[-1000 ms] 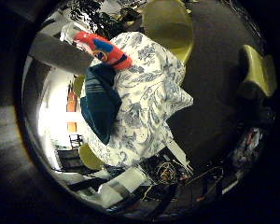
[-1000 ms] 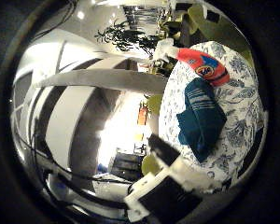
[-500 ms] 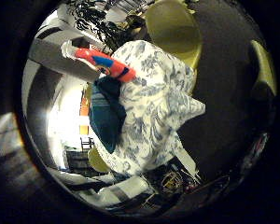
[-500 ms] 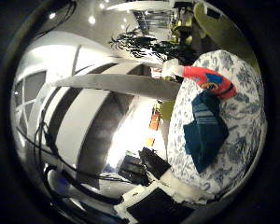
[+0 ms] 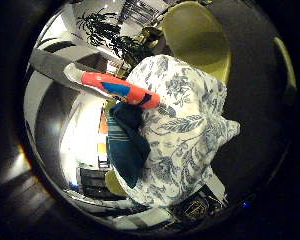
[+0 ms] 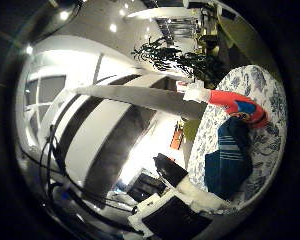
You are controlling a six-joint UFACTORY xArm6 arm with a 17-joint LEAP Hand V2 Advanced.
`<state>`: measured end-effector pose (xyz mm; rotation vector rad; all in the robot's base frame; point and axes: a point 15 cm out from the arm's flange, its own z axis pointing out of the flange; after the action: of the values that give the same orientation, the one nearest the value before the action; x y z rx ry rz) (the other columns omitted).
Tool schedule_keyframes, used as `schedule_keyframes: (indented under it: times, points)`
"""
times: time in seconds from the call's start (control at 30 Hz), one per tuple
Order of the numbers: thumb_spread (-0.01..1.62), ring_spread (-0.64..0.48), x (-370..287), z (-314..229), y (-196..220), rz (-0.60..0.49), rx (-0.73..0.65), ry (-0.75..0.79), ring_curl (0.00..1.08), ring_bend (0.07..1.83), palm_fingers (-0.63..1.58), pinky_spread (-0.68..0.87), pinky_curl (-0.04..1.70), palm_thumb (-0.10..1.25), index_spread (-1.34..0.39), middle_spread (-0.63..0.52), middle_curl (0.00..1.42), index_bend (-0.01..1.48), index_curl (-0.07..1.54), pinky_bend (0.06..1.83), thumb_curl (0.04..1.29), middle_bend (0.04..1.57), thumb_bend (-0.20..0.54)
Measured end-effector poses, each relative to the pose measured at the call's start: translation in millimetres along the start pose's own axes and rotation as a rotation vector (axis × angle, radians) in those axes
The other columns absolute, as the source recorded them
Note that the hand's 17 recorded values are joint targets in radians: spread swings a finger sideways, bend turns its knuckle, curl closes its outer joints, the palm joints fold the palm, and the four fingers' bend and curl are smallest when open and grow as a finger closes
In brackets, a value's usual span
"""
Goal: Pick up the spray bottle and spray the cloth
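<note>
A part of the hand (image 6: pixel 170 220), white and black, is seen at the edge of the thumb-side view; whether its fingers are straight or curled cannot be told; nothing is seen held. Beyond it, a table under a blue-and-white floral tablecloth (image 5: pixel 190 145) is seen; a dark teal cloth (image 5: pixel 126 145) is draped near one edge of the tablecloth; the red spray bottle (image 5: pixel 117 90) is laid on its side, touching the cloth, white nozzle past the edge. Farther off, yellow-green chairs (image 5: pixel 197 37) are set beside the table; dark open floor is seen around them.
</note>
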<state>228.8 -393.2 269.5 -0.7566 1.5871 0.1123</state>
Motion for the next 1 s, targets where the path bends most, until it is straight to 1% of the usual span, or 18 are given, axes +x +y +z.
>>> schedule_keyframes:
  times: [0.4, 0.7, 1.0]
  points:
    - [0.96, 0.22, 13, 60, -6, 0.029, -0.07, -0.054, 0.27, 0.35, 0.04, 0.35, 0.31, 0.61, -0.15, 0.19, 0.33, 0.14, 0.25, 0.41, 0.32, 0.29, -0.027]
    - [0.96, 0.22, 37, 77, -14, 0.052, -0.095, -0.035, 0.27, 0.35, 0.06, 0.35, 0.31, 0.62, -0.14, 0.2, 0.33, 0.15, 0.25, 0.39, 0.32, 0.28, -0.027]
    - [0.96, 0.22, 41, 93, -23, 0.065, -0.132, -0.037, 0.26, 0.34, 0.08, 0.35, 0.31, 0.62, -0.12, 0.2, 0.33, 0.15, 0.26, 0.38, 0.32, 0.28, -0.027]
